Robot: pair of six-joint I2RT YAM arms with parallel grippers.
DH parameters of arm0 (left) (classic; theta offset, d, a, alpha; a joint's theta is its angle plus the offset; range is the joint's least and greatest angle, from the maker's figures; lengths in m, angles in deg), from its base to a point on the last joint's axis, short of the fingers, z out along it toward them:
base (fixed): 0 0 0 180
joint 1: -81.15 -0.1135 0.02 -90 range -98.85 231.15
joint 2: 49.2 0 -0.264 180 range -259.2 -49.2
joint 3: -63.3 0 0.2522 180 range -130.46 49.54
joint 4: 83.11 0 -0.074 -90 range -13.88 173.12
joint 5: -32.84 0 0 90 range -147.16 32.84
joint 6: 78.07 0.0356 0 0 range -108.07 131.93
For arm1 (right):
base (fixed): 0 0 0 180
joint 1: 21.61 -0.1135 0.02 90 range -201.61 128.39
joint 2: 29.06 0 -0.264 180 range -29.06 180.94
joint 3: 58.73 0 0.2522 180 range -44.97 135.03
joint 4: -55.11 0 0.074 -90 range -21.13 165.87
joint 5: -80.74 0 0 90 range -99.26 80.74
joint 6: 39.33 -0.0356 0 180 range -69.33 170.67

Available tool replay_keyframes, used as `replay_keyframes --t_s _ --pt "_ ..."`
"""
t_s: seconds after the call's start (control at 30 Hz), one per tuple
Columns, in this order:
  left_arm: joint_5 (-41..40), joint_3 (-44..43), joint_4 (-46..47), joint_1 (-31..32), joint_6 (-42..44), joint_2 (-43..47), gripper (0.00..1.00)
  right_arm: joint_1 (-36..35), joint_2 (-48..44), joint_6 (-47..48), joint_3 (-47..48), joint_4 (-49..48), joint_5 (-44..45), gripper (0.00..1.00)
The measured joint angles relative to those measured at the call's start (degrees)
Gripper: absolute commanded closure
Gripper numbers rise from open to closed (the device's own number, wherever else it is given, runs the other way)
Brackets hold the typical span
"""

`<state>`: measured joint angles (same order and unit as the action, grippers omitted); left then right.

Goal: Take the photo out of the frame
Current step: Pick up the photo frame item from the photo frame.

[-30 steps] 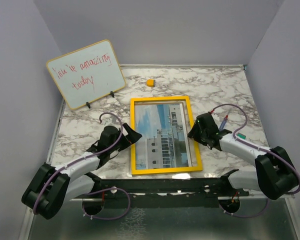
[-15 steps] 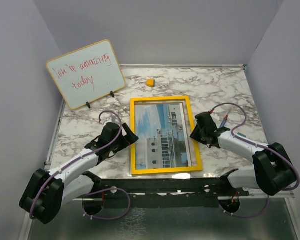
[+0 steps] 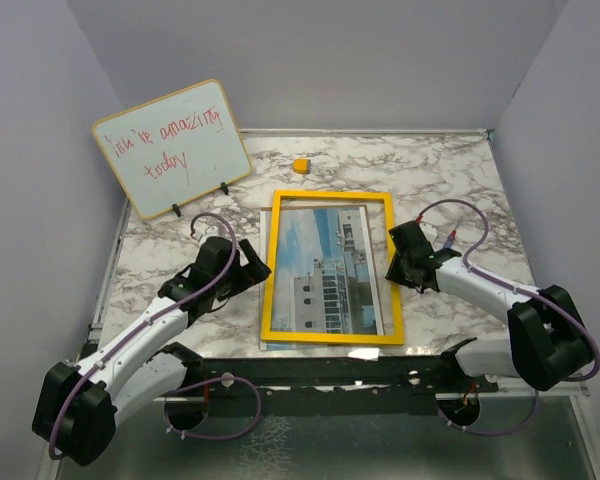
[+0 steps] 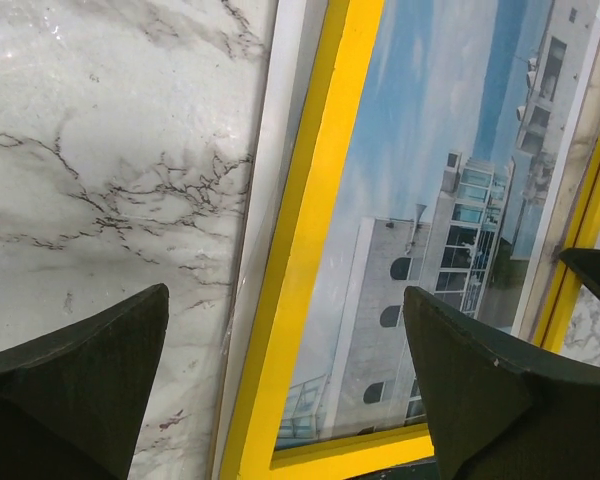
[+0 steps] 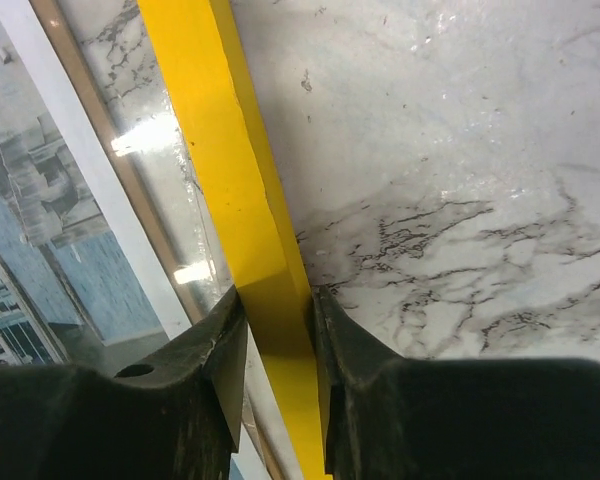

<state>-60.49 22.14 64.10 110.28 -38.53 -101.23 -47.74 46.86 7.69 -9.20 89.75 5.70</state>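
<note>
The right gripper (image 5: 275, 305) is clamping the yellow side rail of the frame (image 3: 328, 197), one finger pressing on each face of it, with the photo (image 3: 325, 275) lying just inward of its inner finger. The left gripper (image 4: 285, 300) is holding its jaws spread wide. The frame's opposite rail is showing between its fingers, above the marble table (image 3: 450, 180).

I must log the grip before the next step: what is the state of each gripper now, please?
Left gripper: open, holding nothing.
Right gripper: closed on the right bar of the frame.
</note>
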Motion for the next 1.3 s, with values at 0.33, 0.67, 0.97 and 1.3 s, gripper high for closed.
replay_keyframes --t_s 0.33,0.67,0.97,1.3 --pt "0.1 -2.2 -1.8 0.1 4.6 -1.6 0.01 0.0 -2.7 5.7 1.7 3.5 -0.3 0.99" --pt "0.2 -2.6 -1.4 3.4 7.4 -8.9 0.01 0.0 -7.9 7.6 3.6 6.8 -4.5 0.99" --pt "-1.5 -4.1 0.2 7.0 8.5 -12.8 0.14 0.0 -8.9 6.7 4.3 8.9 -9.8 0.99" --pt "-5.3 -5.6 -0.8 8.9 9.8 -15.2 0.47 0.0 -10.2 5.9 6.3 11.2 -11.6 0.99"
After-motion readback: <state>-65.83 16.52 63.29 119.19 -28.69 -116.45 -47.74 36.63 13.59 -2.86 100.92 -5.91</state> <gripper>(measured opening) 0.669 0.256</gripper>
